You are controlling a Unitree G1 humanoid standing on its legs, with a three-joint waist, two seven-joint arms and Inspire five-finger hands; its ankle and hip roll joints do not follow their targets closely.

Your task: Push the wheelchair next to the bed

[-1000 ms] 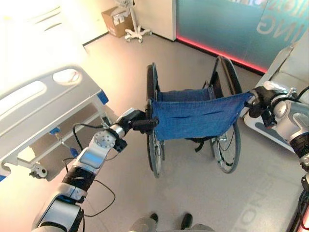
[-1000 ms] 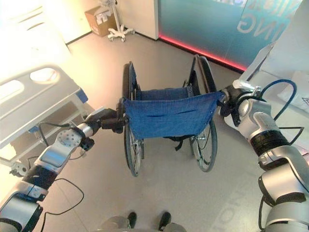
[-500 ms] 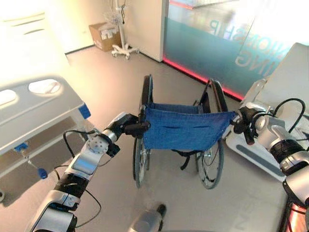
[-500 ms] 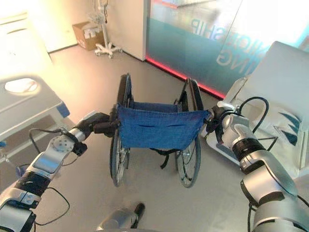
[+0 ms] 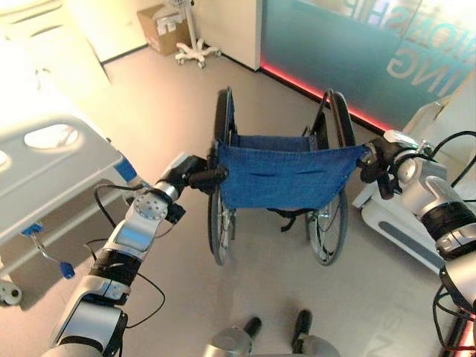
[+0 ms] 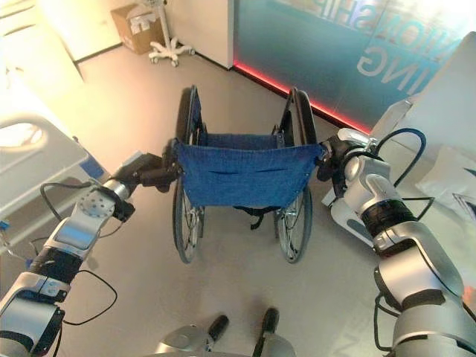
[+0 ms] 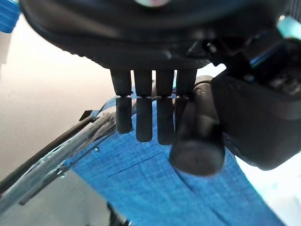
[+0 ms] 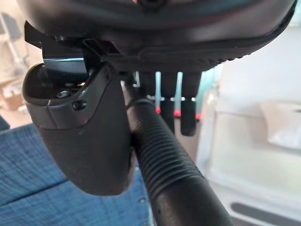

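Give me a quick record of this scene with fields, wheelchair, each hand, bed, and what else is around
wheelchair: upright on the floor, blue fabric back facing the robot
left hand: curled round the left push handle
right hand: curled round the right push handle
bed: to the robot's left, apart from the wheelchair
background: cardboard box and a wheeled stand at the far wall
task state: wheelchair not yet beside the bed

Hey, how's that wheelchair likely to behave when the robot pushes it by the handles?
The wheelchair probably rolls easily on its big wheels over the smooth floor. Its blue fabric back looks floppy, so pushing there would likely sag. With the left hand and right hand on separate handles, uneven force would probably swing it sideways.
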